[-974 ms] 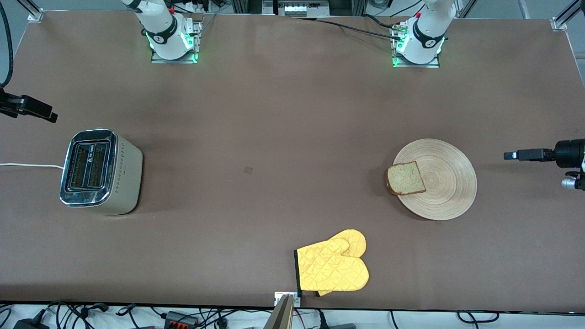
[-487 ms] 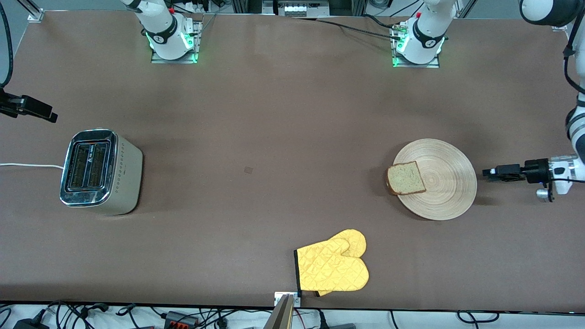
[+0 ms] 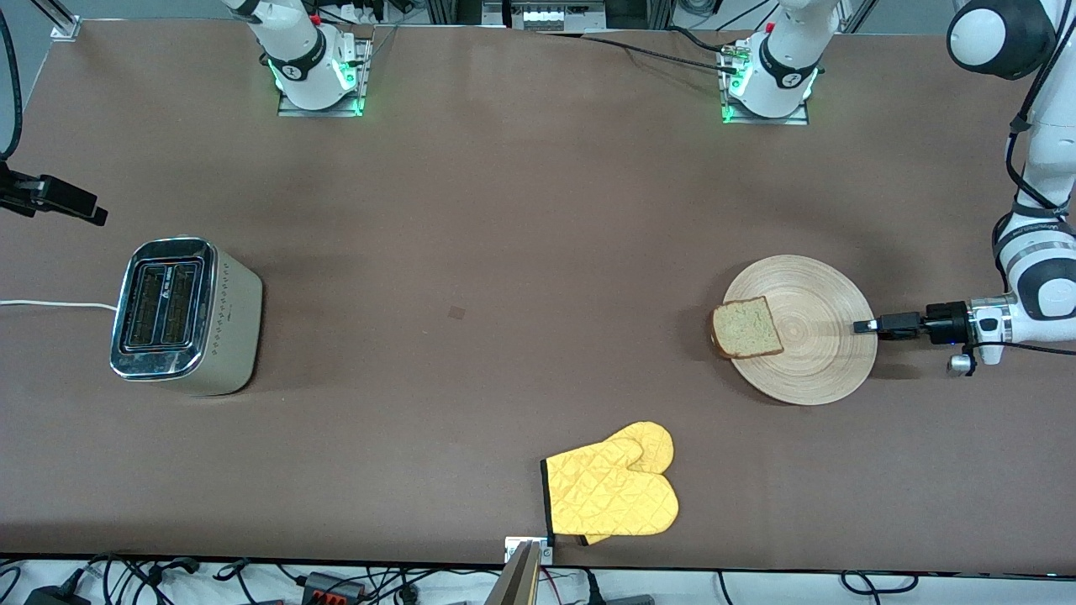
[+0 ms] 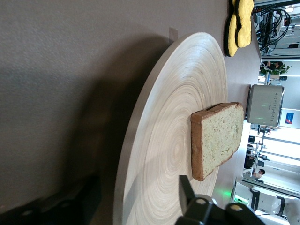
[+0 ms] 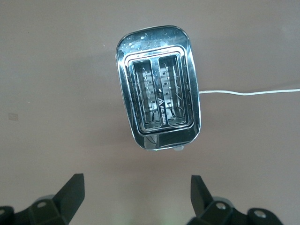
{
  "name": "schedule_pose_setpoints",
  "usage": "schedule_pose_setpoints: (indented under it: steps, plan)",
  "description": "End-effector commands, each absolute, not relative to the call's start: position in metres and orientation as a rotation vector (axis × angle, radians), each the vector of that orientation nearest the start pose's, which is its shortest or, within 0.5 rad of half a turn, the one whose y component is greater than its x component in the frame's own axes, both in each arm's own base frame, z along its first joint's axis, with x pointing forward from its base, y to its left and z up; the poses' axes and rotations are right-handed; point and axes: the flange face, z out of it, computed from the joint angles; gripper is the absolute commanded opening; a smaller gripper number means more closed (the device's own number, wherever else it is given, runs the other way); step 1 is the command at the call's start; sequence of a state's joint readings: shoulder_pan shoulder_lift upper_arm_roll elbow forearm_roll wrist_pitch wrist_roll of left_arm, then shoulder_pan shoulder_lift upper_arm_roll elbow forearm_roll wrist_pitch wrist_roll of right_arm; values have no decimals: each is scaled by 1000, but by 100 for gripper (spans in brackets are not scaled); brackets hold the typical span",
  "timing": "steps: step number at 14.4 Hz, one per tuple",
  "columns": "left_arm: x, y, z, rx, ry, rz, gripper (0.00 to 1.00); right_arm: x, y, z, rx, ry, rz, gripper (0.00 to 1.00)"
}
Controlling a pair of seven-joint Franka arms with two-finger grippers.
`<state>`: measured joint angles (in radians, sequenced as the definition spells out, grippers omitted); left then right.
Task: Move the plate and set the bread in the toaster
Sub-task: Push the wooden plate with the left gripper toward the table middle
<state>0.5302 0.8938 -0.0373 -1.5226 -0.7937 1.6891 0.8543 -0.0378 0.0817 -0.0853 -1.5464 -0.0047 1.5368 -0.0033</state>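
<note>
The round light-wood plate [image 3: 820, 353] lies toward the left arm's end of the table. The bread [image 3: 746, 328] rests on it at the edge toward the toaster, overhanging slightly. My left gripper [image 3: 857, 326] lies level at the plate's rim on the side away from the bread. In the left wrist view its jaws [image 4: 138, 187] straddle the rim of the plate [image 4: 178, 93], one finger [image 4: 185, 187] over the wood, the other low beside the rim, gaps still showing. The bread [image 4: 218, 138] lies just ahead. The toaster [image 3: 185, 315] stands toward the right arm's end, slots empty. My right gripper [image 5: 136, 187] hangs open above the table beside the toaster [image 5: 159, 108].
A yellow quilted oven mitt [image 3: 612, 491] lies near the table edge closest to the front camera, between plate and toaster. The toaster's white cord [image 3: 50, 304] runs off the table's end. Brown tabletop stretches between the toaster and the plate.
My left gripper has come down to the plate's rim, and its jaws have narrowed around it. Plate, bread and right arm have not moved.
</note>
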Motion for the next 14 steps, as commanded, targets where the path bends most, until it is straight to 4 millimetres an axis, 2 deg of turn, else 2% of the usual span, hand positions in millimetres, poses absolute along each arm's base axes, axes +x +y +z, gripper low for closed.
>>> schedule_pose_setpoints:
  steps: [1, 2, 3, 5, 8, 10, 11, 14]
  plan:
    - [588, 235, 113, 2085, 11, -69, 39, 569, -71, 592, -3121, 194, 145, 100]
    - [587, 235, 114, 2076, 8, -73, 35, 569, -71, 592, -3121, 194, 145, 100]
    - [586, 236, 115, 2070, 9, -75, 27, 569, -71, 592, -3121, 194, 145, 100]
    - [586, 238, 116, 2069, 13, -75, 21, 569, -71, 592, -3120, 194, 147, 100]
    - [586, 232, 120, 2041, -9, -97, 18, 569, -71, 592, -3119, 194, 147, 100]
    - [588, 223, 122, 2017, -20, -117, 14, 569, -71, 592, -3119, 194, 147, 100]
    - [592, 215, 125, 1998, -24, -114, 8, 569, -71, 592, -3119, 194, 147, 100]
    - [605, 190, 132, 1943, -17, -92, 3, 569, -71, 592, -3119, 194, 147, 100]
